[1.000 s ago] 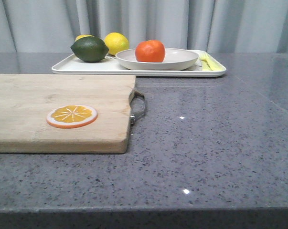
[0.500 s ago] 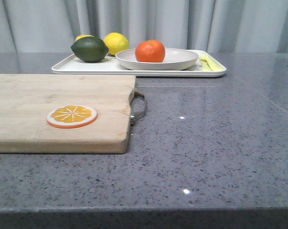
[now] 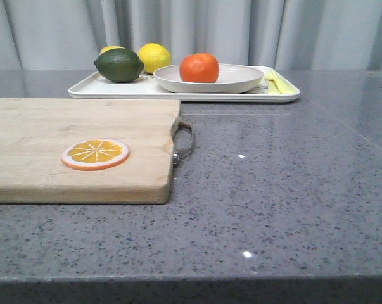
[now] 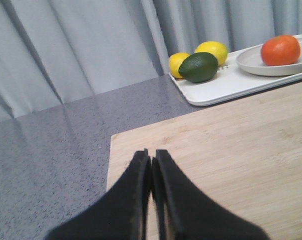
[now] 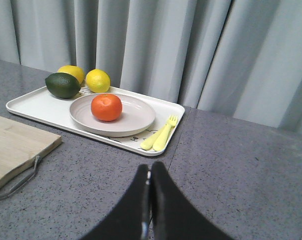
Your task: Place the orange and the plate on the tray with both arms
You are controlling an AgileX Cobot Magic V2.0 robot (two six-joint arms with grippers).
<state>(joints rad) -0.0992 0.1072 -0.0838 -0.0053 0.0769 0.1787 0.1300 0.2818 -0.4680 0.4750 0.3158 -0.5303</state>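
Orange (image 3: 199, 67) and plate (image 3: 238, 80) were found already set on the tray (image 3: 95, 90); nothing seemed left.
Nearest, both pincers, left (image 4: 151, 159) and right (image 5: 149, 172), were drawn back, pressed together and empty; across the counter (image 3: 292, 183), the orange lay inside the plate.

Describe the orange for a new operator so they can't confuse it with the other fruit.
Find the white tray at the far side of the table; a round off-white plate sits on it. The orange rests on that plate, the only fruit there. The lemons and the dark green fruit lie off the plate, toward the tray's left end.
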